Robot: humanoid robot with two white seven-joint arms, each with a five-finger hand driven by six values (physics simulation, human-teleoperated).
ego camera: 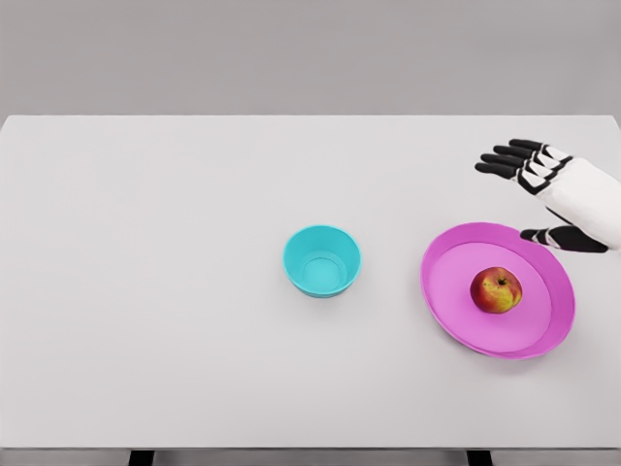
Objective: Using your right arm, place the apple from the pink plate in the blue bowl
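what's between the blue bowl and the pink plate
Nothing: in the head view only bare white table separates the blue bowl from the pink plate. The apple sits on the plate itself.

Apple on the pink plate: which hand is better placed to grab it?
Right. The right hand hovers open just beyond the pink plate, close to the apple. No left arm is in view. The blue bowl sits left of the plate.
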